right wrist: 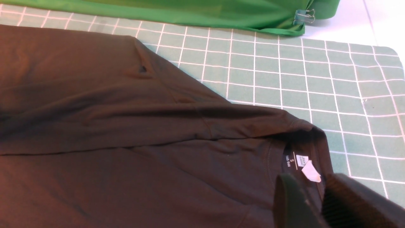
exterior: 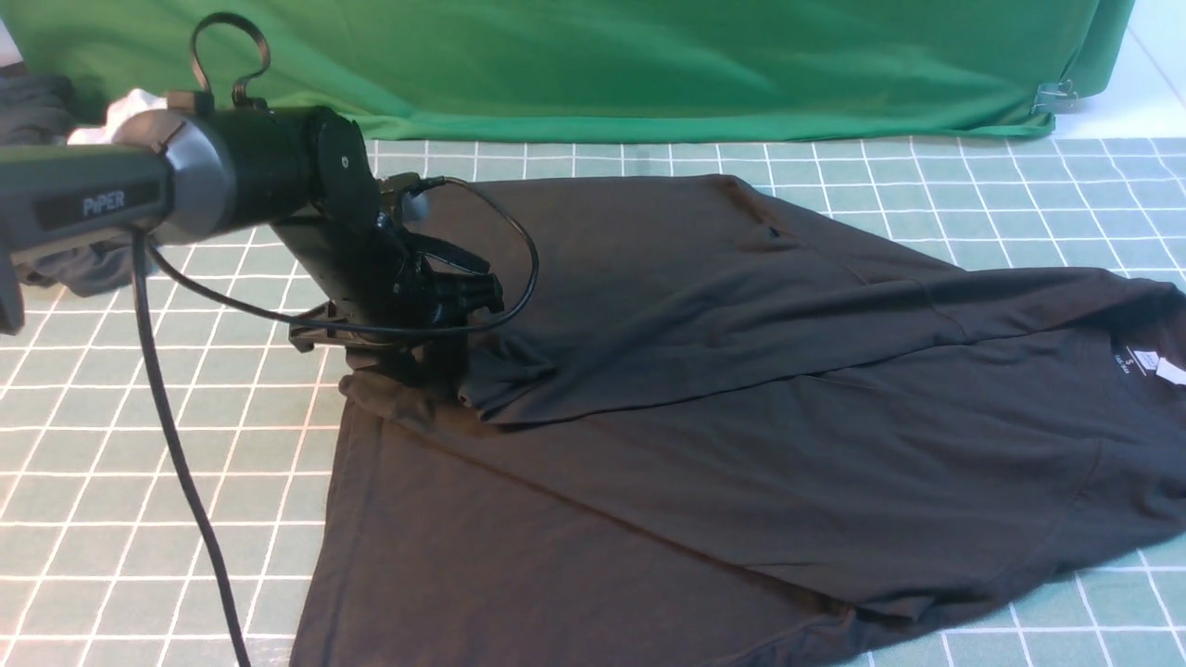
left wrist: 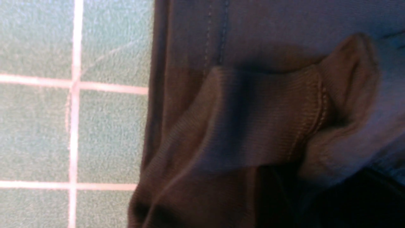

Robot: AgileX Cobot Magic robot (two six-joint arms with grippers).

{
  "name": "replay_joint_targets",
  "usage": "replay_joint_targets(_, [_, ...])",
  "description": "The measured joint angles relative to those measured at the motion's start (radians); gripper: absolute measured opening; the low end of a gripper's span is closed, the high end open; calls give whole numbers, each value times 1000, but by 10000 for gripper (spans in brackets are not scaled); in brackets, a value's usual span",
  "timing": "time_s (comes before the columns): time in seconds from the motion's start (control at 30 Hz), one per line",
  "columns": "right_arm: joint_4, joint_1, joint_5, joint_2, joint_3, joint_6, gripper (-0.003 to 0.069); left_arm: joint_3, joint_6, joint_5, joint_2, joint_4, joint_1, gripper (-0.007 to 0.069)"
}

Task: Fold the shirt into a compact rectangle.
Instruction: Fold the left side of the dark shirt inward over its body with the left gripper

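Note:
The black shirt [exterior: 741,445] lies spread on the green checked mat [exterior: 139,445], its far half folded over toward the middle. The white neck label [exterior: 1169,371] shows at the right end. My left gripper [exterior: 468,298] sits low over the folded flap's left corner, tips dark against the cloth. In the left wrist view a bunched hem of the shirt [left wrist: 253,126] lies close under the camera and the jaws are lost in shadow. My right gripper [right wrist: 319,202] hovers high above the table, open, with nothing between its fingers [right wrist: 291,202]. It is outside the front view.
A green backdrop cloth [exterior: 649,65] hangs at the mat's far edge, held by a metal clip [exterior: 1056,93]. A dark grey garment [exterior: 37,111] and a white cloth [exterior: 130,104] lie at the far left behind the left arm. The arm's cable [exterior: 185,482] hangs across the left.

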Motion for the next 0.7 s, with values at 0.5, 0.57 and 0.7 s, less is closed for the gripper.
replay_joint_targets(0.5, [1, 0, -1, 0, 0, 0, 155, -104, 50, 151, 1, 20, 0, 24])
replay_joint_targets(0.57, [1, 0, -1, 0, 0, 0, 155, -104, 60, 200, -3, 30, 0, 22])
replay_joint_targets(0.7, [1, 0, -1, 0, 0, 0, 155, -104, 63, 277, -33, 71, 0, 22])
